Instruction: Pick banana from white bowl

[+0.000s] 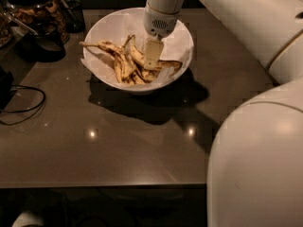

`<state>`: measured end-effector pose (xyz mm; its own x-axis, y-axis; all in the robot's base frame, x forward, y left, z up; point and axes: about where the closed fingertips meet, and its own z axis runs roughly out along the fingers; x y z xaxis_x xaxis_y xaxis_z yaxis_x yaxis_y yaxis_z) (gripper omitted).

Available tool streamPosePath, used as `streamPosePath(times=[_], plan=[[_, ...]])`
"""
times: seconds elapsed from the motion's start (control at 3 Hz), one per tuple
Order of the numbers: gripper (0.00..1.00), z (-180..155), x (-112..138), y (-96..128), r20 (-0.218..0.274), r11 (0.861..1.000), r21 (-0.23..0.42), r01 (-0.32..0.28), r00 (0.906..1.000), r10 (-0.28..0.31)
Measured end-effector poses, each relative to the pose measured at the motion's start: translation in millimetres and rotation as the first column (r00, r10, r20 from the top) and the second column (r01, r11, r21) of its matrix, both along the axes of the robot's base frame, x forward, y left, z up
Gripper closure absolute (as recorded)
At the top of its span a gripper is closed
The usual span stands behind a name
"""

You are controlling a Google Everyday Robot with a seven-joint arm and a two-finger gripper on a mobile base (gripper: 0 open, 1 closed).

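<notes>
The white bowl (106, 25) stands on the dark table at the back centre, lined with crinkled white paper. Several empty banana peels lie piled in it. The long speckled banana (165, 65) peel with a darkened tip lies at the right of the pile, under my gripper. A banana peel with a long thin stem (102, 45) points left. My gripper (152, 55) hangs from the white arm straight over the pile, its tip down among the peels, touching or just above them.
A dark glass jar (35, 13) with a black lid and other dark items stand at the back left. A black cable (23, 105) loops on the left of the table. My white arm and body fill the right side. The table's front edge runs along the bottom.
</notes>
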<state>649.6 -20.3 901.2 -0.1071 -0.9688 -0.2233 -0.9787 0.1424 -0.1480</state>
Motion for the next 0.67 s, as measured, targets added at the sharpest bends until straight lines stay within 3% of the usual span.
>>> streamPosePath(times=[0.67], plan=[[0.42,-11.7,6.9,3.3,-0.033,1.0,0.008,-0.006,0.9994,0.007]])
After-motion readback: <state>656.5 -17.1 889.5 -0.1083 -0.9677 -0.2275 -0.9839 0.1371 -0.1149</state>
